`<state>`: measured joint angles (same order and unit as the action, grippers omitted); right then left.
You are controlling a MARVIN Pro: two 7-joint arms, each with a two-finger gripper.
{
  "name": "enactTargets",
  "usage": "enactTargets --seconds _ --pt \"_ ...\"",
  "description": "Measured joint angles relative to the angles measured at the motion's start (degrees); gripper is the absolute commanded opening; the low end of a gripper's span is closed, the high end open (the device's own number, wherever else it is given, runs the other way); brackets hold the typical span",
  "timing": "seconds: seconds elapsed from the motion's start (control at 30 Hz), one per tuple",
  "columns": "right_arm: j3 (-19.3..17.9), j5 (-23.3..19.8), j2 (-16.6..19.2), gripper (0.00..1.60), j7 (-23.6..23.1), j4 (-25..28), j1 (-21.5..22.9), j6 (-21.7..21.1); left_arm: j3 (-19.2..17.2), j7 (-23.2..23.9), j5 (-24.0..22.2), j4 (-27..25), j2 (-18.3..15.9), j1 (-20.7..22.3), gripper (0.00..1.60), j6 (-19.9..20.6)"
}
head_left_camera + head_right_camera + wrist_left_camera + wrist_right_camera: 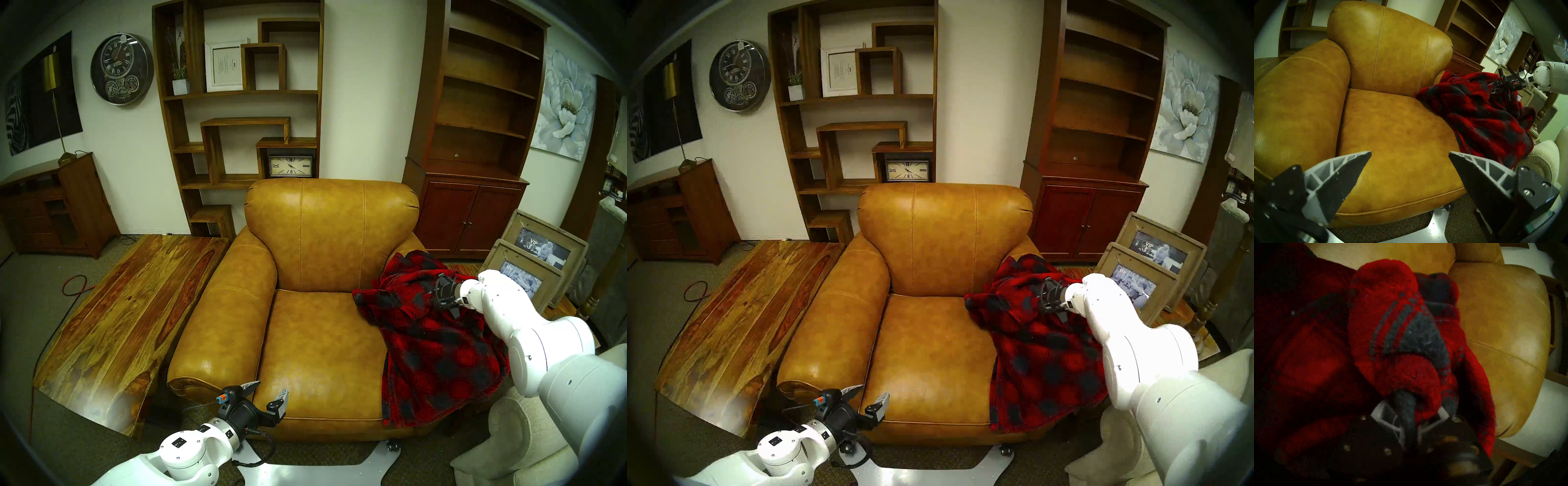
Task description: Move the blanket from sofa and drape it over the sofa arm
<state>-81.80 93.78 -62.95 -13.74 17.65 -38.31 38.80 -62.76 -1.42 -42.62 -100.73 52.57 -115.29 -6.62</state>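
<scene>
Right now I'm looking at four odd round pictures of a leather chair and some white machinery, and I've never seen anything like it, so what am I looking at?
It is a robot with two white arms, each ending in a two-fingered gripper. The two wide pictures come from cameras on its head, nearly the same view twice. The other two come from cameras on its wrists, so each shows its own fingers at the bottom.

In front stands a caramel-tan leather armchair. A fuzzy red and dark grey plaid blanket lies over its right-hand rolled arm and spills onto the seat edge.

The right gripper is shut on a bunched fold of the blanket. The left gripper hangs open and empty by the chair's front edge. A wooden table sits to the left.
</scene>
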Motion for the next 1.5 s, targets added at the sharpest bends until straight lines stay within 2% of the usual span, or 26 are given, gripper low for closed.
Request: enactTargets --seconds 0.43,0.63,0.67,0.7,0.73,0.77,0.97,1.07,1.27,1.5 --pt "-5.17 2.83 7.52 0.0 -0.09 -0.63 4.87 0.15 0.01 0.0 0.14 0.11 0.11 0.13 1.6 0.01" --pt "-5.74 3.98 10.94 0.0 0.61 -1.6 5.61 1.94 0.01 0.0 0.17 0.11 0.14 0.15 1.6 0.0" --pt "-5.74 4.16 11.32 0.05 0.83 -1.79 5.66 2.49 0.01 0.0 0.17 0.11 0.14 0.15 1.6 0.0" --pt "-5.73 4.32 11.57 0.34 1.01 -1.96 5.69 2.96 0.01 0.0 0.17 0.11 0.14 0.15 1.6 0.0" --pt "-5.6 4.64 11.94 1.09 1.27 -2.25 5.75 3.84 0.01 0.0 0.17 0.09 0.14 0.15 1.6 0.0" --pt "-5.4 4.88 12.17 1.6 1.42 -2.46 5.8 4.61 0.01 0.0 0.17 0.07 0.14 0.15 1.6 0.0" --pt "-3.87 6.42 13.55 1.6 1.36 -4.89 6.91 12.37 -0.02 0.0 0.15 0.0 0.14 0.14 1.6 0.01" --pt "-3.84 6.37 13.89 1.6 0.79 -6.26 7.7 14.48 -0.03 0.0 0.12 -0.02 0.14 0.13 1.6 0.01" --pt "-5.41 4.46 13.55 1.6 -1.2 -9.39 9.96 15.84 -0.03 0.0 0.09 -0.03 0.14 0.13 1.6 0.01" --pt "-6.86 2.57 10.28 1.6 -3.22 -11.66 12.1 16.21 -0.03 0.0 0.09 -0.01 0.15 0.14 1.6 0.01"
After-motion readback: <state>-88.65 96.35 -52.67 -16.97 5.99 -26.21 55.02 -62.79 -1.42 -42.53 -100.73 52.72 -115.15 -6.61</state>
